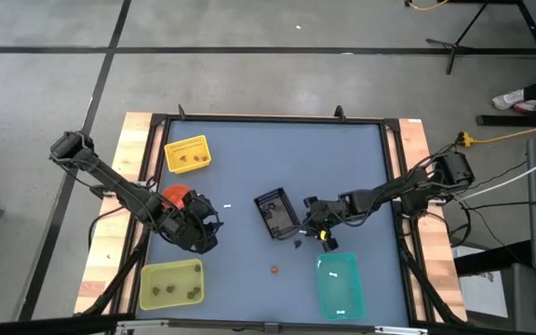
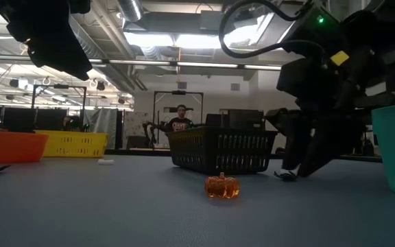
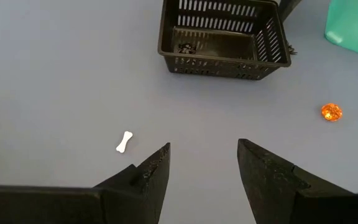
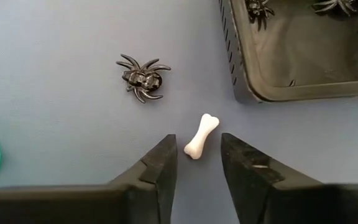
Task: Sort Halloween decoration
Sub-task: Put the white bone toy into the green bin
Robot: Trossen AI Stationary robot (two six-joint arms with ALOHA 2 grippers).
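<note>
Sorting partly done: right claw (image 4: pixel 196 163) open astride small white plastic bone (image 4: pixel 201 136) on blue desk (image 4: pixel 55 124) beside black plastic spider (image 4: pixel 143 77); orange pumpkin trinket (image 1: pixel 274 270) unsorted; left claw (image 3: pixel 204 168) open, empty.

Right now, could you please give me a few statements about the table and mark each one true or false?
1. A white bone lies on the table between the right gripper's open jaws. True.
2. The black spider sits inside the black basket. False: it lies on the table beside it.
3. The orange pumpkin lies loose on the table. True.
4. The left gripper holds a bone. False: its jaws are open and empty.
</note>
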